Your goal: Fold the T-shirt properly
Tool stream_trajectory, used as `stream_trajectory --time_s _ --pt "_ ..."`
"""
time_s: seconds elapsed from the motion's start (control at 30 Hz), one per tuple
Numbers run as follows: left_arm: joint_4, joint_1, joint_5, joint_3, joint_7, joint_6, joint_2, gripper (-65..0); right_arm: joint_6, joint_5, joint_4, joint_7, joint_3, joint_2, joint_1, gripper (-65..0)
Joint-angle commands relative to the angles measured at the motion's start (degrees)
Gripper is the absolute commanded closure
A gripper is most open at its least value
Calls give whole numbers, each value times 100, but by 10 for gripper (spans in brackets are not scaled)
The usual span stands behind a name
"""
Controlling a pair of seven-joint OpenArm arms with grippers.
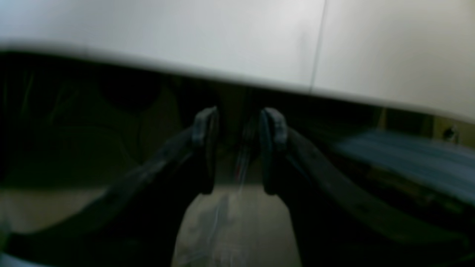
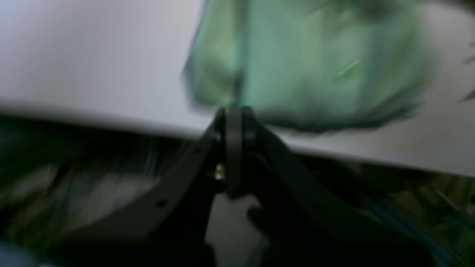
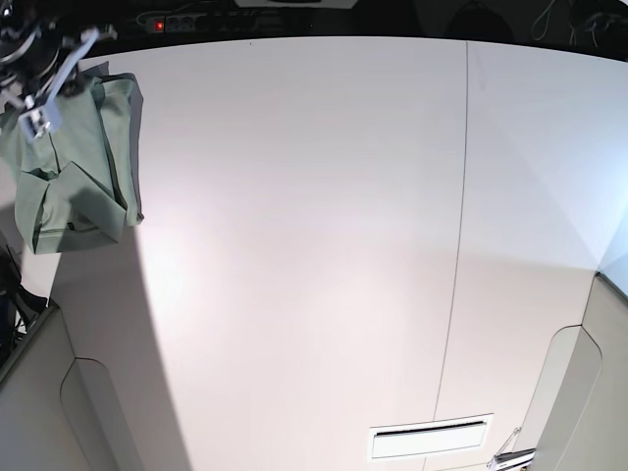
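Observation:
The pale green T-shirt [image 3: 74,167] lies folded at the far left of the white table [image 3: 294,245], with a folded sleeve showing at its lower part. In the right wrist view the T-shirt [image 2: 308,66] is blurred and spreads away from the tips of my right gripper [image 2: 233,111], which is shut and empty, well above the table. The right arm [image 3: 44,83] reaches in from the top left corner. My left gripper [image 1: 239,115] is open with nothing between its dark fingers [image 1: 206,126]. It is off the table, beyond the table's edge [image 1: 222,76].
A seam [image 3: 456,245] runs down the table right of centre. A slot [image 3: 429,439] lies near the front edge. A power strip with a red light [image 3: 160,24] sits behind the far edge. Grey side panels [image 3: 59,392] flank the front corners.

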Motion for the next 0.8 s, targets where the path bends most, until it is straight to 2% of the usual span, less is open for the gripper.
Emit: stream_trajectory --time_s 0.0,0.07,0.23,0.33,0.4,0.5,0.57,0.63,0.77 --pt "70 247 -85 -20 -58 -28 -61 -183 87 225 109 -22 35 131 -243 0" --pt "70 584 -87 44 -58 -28 -61 -158 326 627 109 -157 35 234 -699 0" --pt "70 1576 -94 660 -58 -28 -68 -158 728 1272 109 -232 33 527 -1937 0" --pt "59 2105 -87 1419 -58 -28 -223 -158 940 1648 87 -232 33 734 -2433 0" --pt "-20 2299 -85 2037 -58 -28 -450 -157 1169 1853 9 -245 4 841 -2621 0" --pt "-321 2352 -26 3073 -58 -28 -820 -157 1307 1945 -319 -319 -170 1016 -2739 0" --pt "-581 2310 319 3818 -58 -28 -1086 -157 1355 1943 -741 -319 -389 1158 -2732 0" --pt "-866 2197 949 4588 -118 -28 -1355 -157 1447 1941 -1257 -317 -732 1412 -2710 0" --pt "-1585 1631 2452 5941 -1189 -28 -1700 -157 1475 1829 -2404 -251 -1694 1878 -2317 0"
